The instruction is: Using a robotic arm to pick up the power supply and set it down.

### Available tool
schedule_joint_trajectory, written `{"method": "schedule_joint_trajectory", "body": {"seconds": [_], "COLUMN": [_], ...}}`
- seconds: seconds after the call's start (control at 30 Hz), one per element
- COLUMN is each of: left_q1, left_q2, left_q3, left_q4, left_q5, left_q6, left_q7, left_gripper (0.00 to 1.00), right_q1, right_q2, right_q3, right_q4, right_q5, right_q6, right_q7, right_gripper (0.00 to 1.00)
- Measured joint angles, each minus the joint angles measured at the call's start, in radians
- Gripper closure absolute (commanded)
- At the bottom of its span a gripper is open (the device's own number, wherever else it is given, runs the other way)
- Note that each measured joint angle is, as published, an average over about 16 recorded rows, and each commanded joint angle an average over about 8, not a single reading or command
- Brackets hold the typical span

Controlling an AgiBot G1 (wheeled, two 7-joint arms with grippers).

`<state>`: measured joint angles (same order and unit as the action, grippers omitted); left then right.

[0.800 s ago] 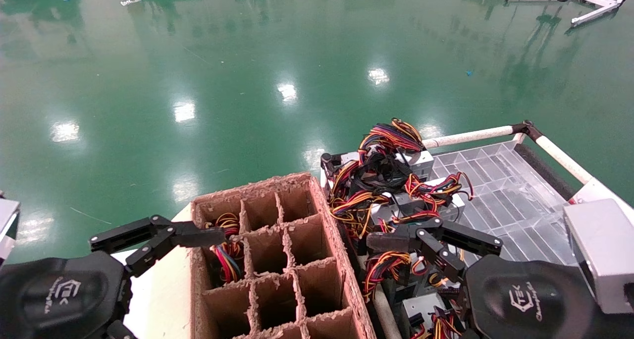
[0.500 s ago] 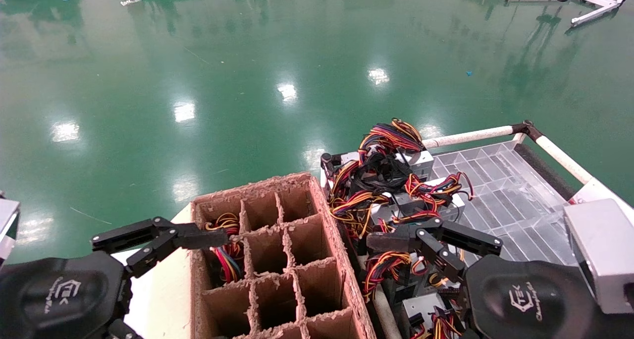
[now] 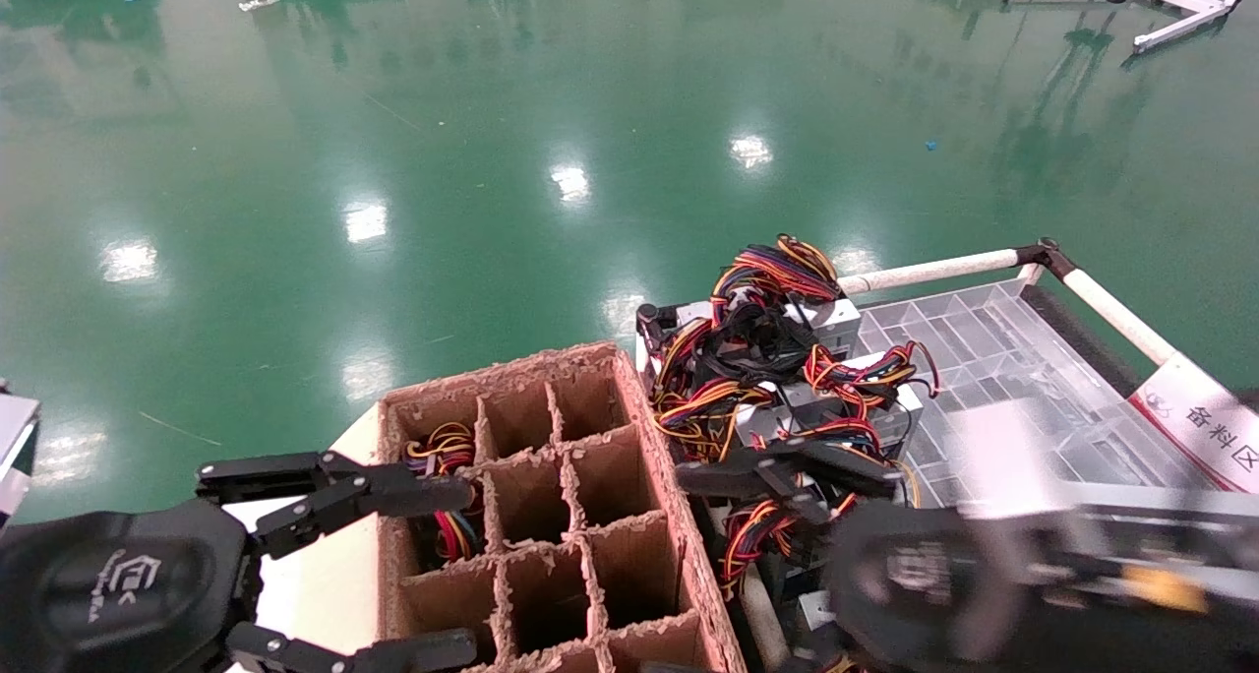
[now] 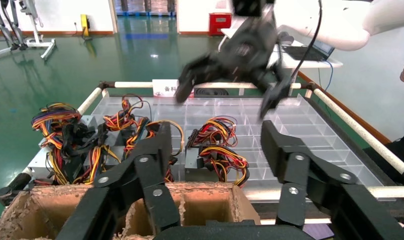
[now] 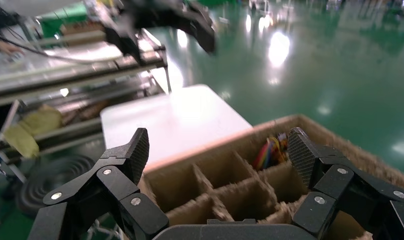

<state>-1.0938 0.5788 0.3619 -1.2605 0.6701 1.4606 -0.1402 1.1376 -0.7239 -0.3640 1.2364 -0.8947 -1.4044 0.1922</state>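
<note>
Several silver-grey power supplies [image 3: 787,397] with red, yellow and black cables lie piled at the near-left end of the clear tray [image 3: 984,358]; one [image 4: 199,160] sits just beyond the cardboard box. More coloured cables [image 3: 448,501] fill a far-left cell of that box. My right gripper [image 5: 219,150] is open and empty, blurred in the head view, its fingers [image 3: 757,474] between the pile and the box and pointing over the box. My left gripper [image 3: 470,570] is open and empty at the box's left side.
The brown cardboard grid box [image 3: 679,516] stands on a white table [image 3: 325,575] between the arms. White rails [image 3: 934,270] frame the tray. Green floor lies beyond. A labelled sign [image 3: 1200,427] sits at the tray's right edge.
My right arm has swung left toward the cardboard box and shows blurred. My left gripper has closed slightly, its lower finger now in view.
</note>
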Motion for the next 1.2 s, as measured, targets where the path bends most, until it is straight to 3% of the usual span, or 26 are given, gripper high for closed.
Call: {"method": "schedule_joint_trajectory", "body": {"seconds": [0.43,0.77,0.87,0.97,1.1,1.2], "left_q1": [0.0,0.0,0.0,0.0,0.0,0.0], "left_q2": [0.0,0.0,0.0,0.0,0.0,0.0], "left_q3": [0.0,0.0,0.0,0.0,0.0,0.0], "left_q4": [0.0,0.0,0.0,0.0,0.0,0.0], "left_q5": [0.0,0.0,0.0,0.0,0.0,0.0], "left_q6": [0.0,0.0,0.0,0.0,0.0,0.0], "left_q7": [0.0,0.0,0.0,0.0,0.0,0.0], "left_gripper": [1.0,0.97,0.92,0.7,0.25,0.02], "right_q1": [0.132,0.214,0.232,0.247,0.259,0.262], "right_q2": [-0.258,-0.469,-0.52,-0.562,-0.601,-0.618], "right_q3": [-0.148,-0.225,-0.241,-0.256,-0.279,-0.3], "right_q4": [-0.163,-0.351,-0.404,-0.45,-0.493,-0.51], "right_q5": [-0.262,-0.391,-0.416,-0.435,-0.451,-0.455], "right_q6": [0.143,0.25,0.279,0.306,0.345,0.375], "right_q7": [-0.017,-0.075,-0.096,-0.112,-0.123,-0.123], "right_gripper": [0.0,0.0,0.01,0.15,0.63,0.91]}}
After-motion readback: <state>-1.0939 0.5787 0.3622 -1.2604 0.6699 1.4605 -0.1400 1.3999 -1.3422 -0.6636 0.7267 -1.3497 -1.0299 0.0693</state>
